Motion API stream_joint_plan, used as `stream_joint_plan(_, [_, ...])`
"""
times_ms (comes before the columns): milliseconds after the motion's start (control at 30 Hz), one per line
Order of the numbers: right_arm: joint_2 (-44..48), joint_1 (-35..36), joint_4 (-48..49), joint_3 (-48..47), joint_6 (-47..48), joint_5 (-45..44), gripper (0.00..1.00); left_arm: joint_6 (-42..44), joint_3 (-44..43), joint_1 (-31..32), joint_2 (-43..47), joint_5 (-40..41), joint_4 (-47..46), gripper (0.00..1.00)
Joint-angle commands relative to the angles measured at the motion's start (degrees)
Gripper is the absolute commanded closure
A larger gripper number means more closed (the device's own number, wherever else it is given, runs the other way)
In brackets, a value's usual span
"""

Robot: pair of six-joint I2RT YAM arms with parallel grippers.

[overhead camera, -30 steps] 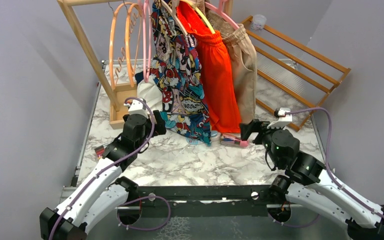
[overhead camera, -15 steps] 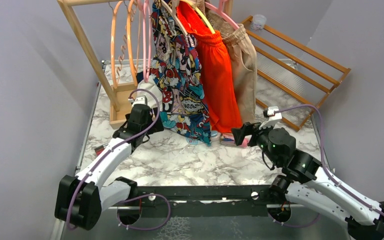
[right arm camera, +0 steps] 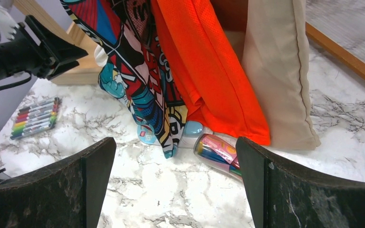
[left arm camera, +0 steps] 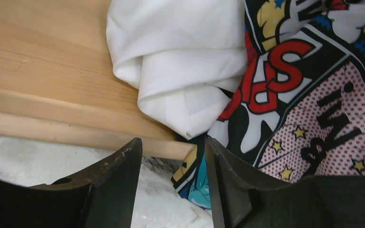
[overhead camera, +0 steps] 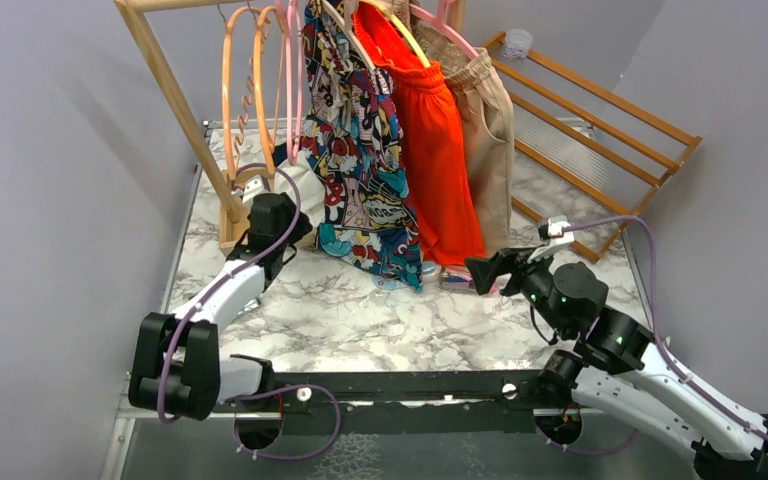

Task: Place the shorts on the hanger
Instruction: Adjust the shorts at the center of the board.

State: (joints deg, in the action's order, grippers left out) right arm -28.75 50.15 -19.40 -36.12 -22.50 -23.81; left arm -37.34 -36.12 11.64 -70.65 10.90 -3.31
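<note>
The white shorts [overhead camera: 296,186] lie bunched on the wooden rack base, half behind the hanging comic-print shorts. In the left wrist view their folded corner [left arm camera: 180,71] rests on the wood just ahead of my fingers. The light-pink hanger [overhead camera: 291,90] hangs bare on the rack rail beside the orange hangers. My left gripper [overhead camera: 290,235] is open and empty, a short way from the white fabric [left arm camera: 172,142]. My right gripper [overhead camera: 480,270] is open wide and empty above the marble [right arm camera: 173,142].
The wooden rack base [left arm camera: 52,95] sits at the far left. Comic-print shorts [overhead camera: 360,160], orange-red shorts [overhead camera: 440,150] and beige shorts [overhead camera: 490,130] hang on the rail. A marker tube [right arm camera: 218,152] and a marker set [right arm camera: 35,118] lie on the table. A slatted wooden frame [overhead camera: 600,110] leans at the back right.
My left arm has reached forward and left, bringing its gripper up to the rack base and the white shorts. My right gripper has shifted slightly and stays open.
</note>
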Motion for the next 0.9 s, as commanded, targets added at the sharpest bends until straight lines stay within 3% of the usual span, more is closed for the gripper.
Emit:
stream_joint_plan(0, [2.3, 0.1, 0.7, 0.7, -0.5, 1.0, 0.01, -5.4, 0.2, -2.0, -3.9, -0.8, -9.5, 0.46])
stream_joint_plan(200, [3.7, 0.1, 0.4, 1.1, -0.8, 1.1, 0.01, -6.5, -2.5, -2.9, -10.0, 0.0, -11.6, 0.43])
stream_joint_plan(533, [3.6, 0.1, 0.7, 1.4, -0.9, 1.3, 0.01, -4.1, -6.8, -2.9, -18.1, 3.1, -8.4, 0.13])
stream_joint_plan(667, [2.9, 0.1, 0.7, 1.2, -0.7, 1.2, 0.01, -1.8, -9.4, -2.9, -21.6, 3.3, -7.2, 0.17])
stream_joint_plan(867, [2.1, 0.1, 1.0, 1.4, -0.7, 0.9, 0.02, 0.1, -11.7, -3.0, -26.2, 1.8, -9.3, 0.38])
